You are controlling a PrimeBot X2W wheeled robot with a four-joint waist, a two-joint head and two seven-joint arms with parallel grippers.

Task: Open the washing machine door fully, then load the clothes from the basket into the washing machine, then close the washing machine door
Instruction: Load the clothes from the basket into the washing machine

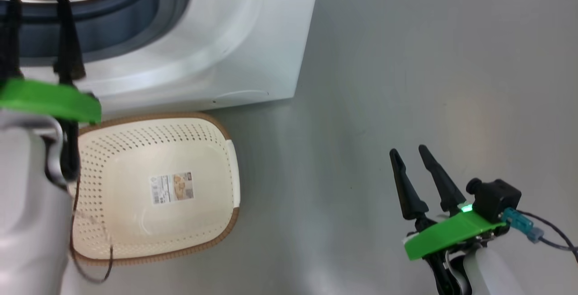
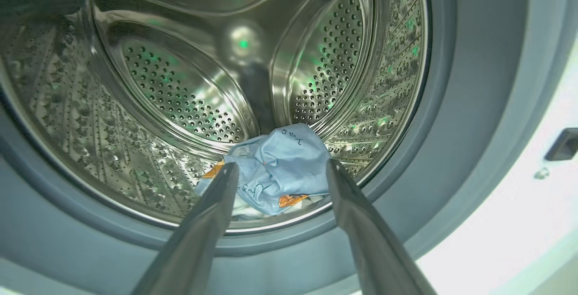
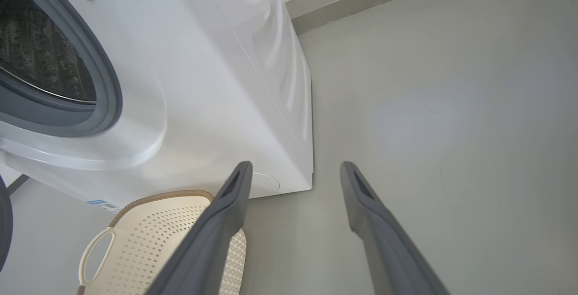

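Left end effector (image 2: 281, 166) released at washing machine (image 1: 235, 37) mouth, right end effector (image 1: 409, 149) released too. Clothes (image 2: 289, 150) in drum nr front lip, basket (image 1: 131, 148) empty. Shut door now & you'll trap fabric or left arm.

washing machine (image 1: 226, 37) cropped, clothes (image 2: 280, 164) partly hidden

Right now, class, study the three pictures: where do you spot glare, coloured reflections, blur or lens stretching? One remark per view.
Head view: the pale left forearm is close and blurred. Left wrist view: green glints speckle the shiny drum, and the white front of the washing machine is washed out. Right wrist view: the wide lens stretches and tilts the machine's box.
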